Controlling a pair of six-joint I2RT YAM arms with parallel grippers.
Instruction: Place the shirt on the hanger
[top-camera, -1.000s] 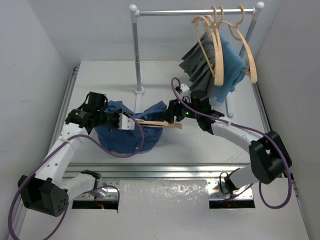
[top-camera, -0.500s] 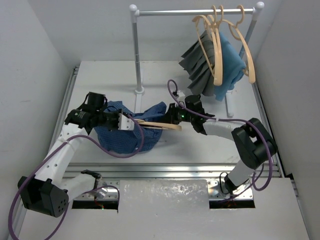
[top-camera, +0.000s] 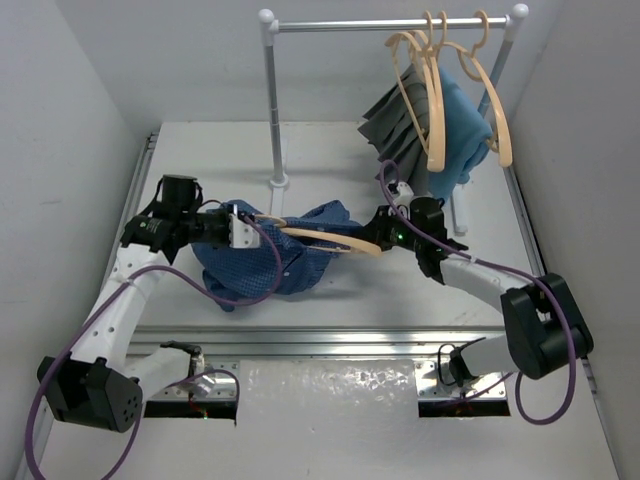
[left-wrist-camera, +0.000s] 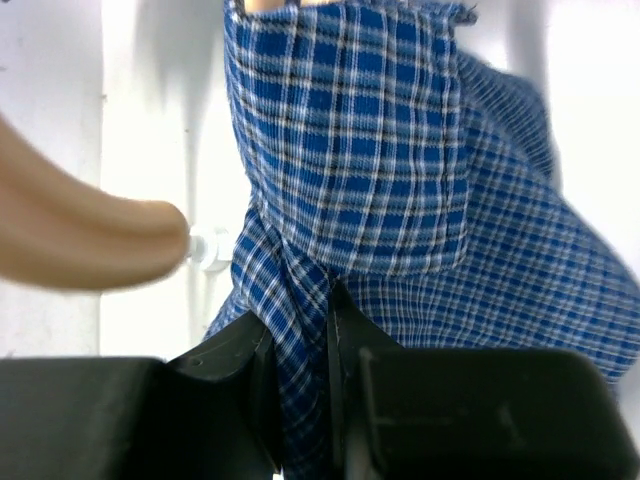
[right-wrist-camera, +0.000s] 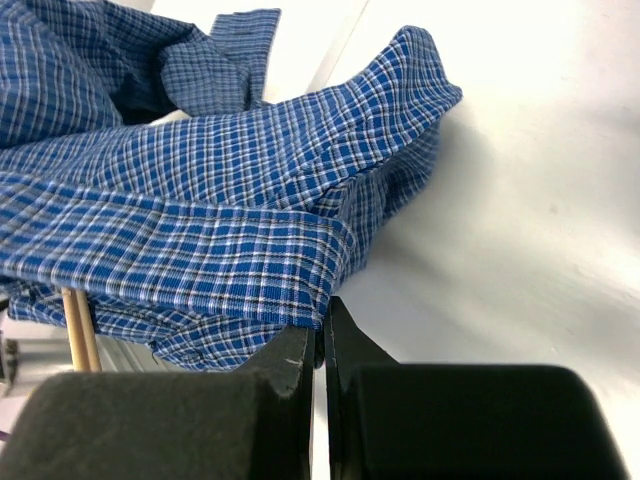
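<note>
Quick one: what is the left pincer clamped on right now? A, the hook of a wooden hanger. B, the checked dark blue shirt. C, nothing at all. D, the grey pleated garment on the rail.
B: in the left wrist view the left pincer has a fold of the shirt squeezed between its two fingers.

Your right gripper (top-camera: 376, 236) has closed on the shirt (top-camera: 285, 265) hem, drawing it along the hanger (top-camera: 340, 241) toward the right edge of the table (top-camera: 330, 150).
</note>
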